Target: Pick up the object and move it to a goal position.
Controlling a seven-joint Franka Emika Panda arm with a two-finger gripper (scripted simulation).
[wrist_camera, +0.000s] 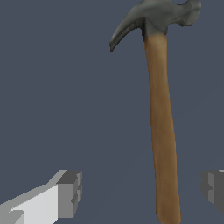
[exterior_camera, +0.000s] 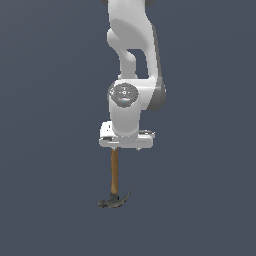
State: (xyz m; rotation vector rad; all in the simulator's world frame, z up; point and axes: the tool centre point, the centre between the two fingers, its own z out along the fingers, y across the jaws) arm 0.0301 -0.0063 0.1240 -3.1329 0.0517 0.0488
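The claw hammer (exterior_camera: 114, 172) has a slim brown wooden handle (wrist_camera: 162, 127) and a dark grey head with a curved claw (wrist_camera: 153, 17). In the exterior view it reaches from under my hand down to its head (exterior_camera: 114, 201). My gripper (wrist_camera: 142, 190) is open wide. Its fingertips (wrist_camera: 70, 192) stand far apart on either side of the handle's butt end. The handle lies nearer to the other fingertip (wrist_camera: 213, 187) and touches neither. In the exterior view the white hand (exterior_camera: 126, 140) hides the fingers.
The ground is a plain dark blue-grey surface (exterior_camera: 50, 200) in both views. The white arm (exterior_camera: 131, 60) rises above the hand in the exterior view. No other objects show.
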